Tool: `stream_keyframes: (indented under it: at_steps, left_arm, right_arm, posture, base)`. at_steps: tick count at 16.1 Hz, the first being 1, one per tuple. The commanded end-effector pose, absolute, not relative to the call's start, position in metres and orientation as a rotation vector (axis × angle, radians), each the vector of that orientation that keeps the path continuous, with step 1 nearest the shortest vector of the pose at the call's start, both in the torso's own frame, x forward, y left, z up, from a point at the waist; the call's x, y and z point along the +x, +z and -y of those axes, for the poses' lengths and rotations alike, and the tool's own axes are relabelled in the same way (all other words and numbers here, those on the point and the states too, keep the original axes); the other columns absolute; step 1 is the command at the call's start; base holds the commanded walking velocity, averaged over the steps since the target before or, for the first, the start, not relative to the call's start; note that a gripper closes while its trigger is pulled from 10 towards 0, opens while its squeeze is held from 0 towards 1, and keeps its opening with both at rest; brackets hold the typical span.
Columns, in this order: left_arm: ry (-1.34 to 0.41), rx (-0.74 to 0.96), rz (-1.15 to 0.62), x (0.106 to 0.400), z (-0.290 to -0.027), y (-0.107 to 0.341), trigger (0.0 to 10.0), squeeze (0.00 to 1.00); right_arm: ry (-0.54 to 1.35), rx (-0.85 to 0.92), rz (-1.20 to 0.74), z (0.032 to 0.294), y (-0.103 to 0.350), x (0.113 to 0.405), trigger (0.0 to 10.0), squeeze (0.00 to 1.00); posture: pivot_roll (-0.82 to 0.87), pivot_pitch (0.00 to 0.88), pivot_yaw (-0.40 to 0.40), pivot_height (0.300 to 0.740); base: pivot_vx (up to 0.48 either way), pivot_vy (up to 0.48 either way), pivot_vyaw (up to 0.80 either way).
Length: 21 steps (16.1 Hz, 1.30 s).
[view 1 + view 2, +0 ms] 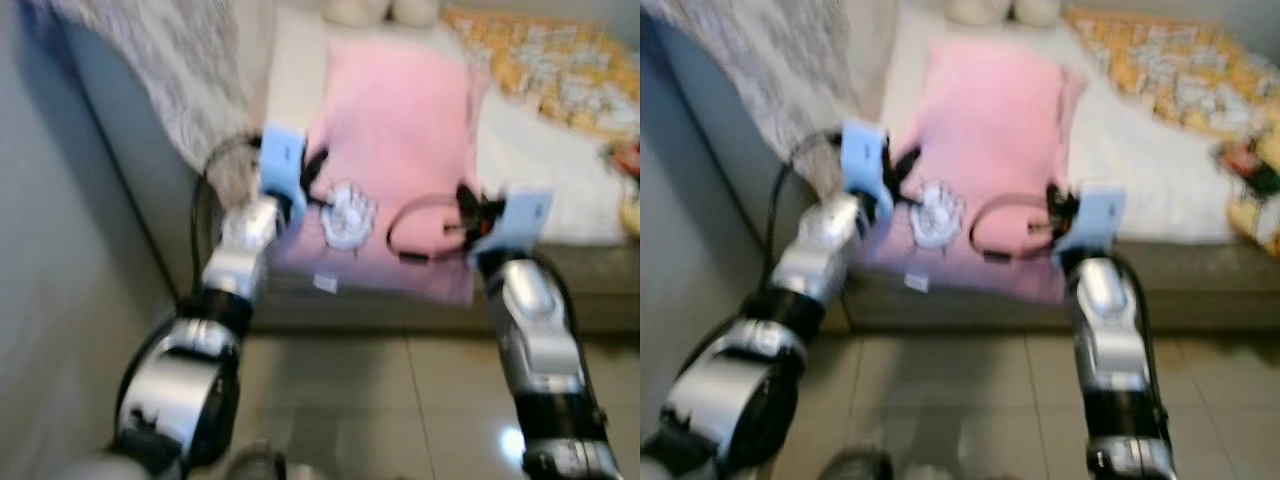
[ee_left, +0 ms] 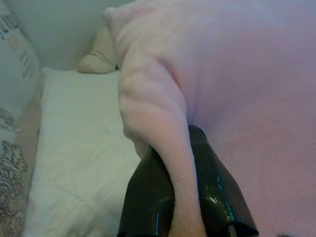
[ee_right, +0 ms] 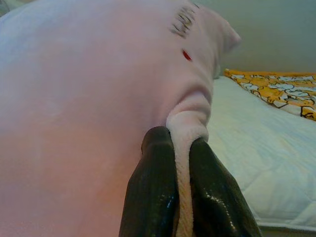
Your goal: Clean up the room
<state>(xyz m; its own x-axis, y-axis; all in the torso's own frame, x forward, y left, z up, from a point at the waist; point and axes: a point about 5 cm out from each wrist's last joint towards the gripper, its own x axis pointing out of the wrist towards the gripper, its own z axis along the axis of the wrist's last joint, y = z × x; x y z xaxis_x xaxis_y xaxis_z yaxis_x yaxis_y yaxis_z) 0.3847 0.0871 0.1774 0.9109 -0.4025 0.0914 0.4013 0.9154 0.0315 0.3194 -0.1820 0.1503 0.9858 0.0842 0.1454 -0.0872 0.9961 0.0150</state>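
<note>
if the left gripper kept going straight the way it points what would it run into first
More of the pink pillow it already pinches: the left gripper points along the fold, with a cream pillow beyond, though depth is unclear.

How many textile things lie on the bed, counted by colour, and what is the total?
Pink pillow, pinched by left gripper and right gripper: 1
Yellow patterned cover: 1
Grey patterned cloth: 1
Cream cushions: 2
Total: 5
</note>
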Motion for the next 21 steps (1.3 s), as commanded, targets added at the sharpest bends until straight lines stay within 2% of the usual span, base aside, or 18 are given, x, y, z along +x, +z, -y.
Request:
stream_keyframes:
  at_steps: [1,21]
  left_arm:
    - [-0.382,0.017,0.129,0.3870,-0.0926,0.1856,10.0,0.00]
    - [-0.337,0.066,0.133,0.3895,-0.0875,0.1879,10.0,0.00]
  right_arm:
    - [0.032,0.007,0.173,0.1958,0.1574,0.3186,10.0,0.00]
    - [0.028,0.030,0.179,0.1931,0.1573,0.3216,10.0,0.00]
  posture:
    - [0.11,0.020,-0.035,0.740]
    - [0.11,0.021,-0.031,0.740]
  base:
    - [0.000,0.000,0.00]
    - [0.000,0.000,0.00]
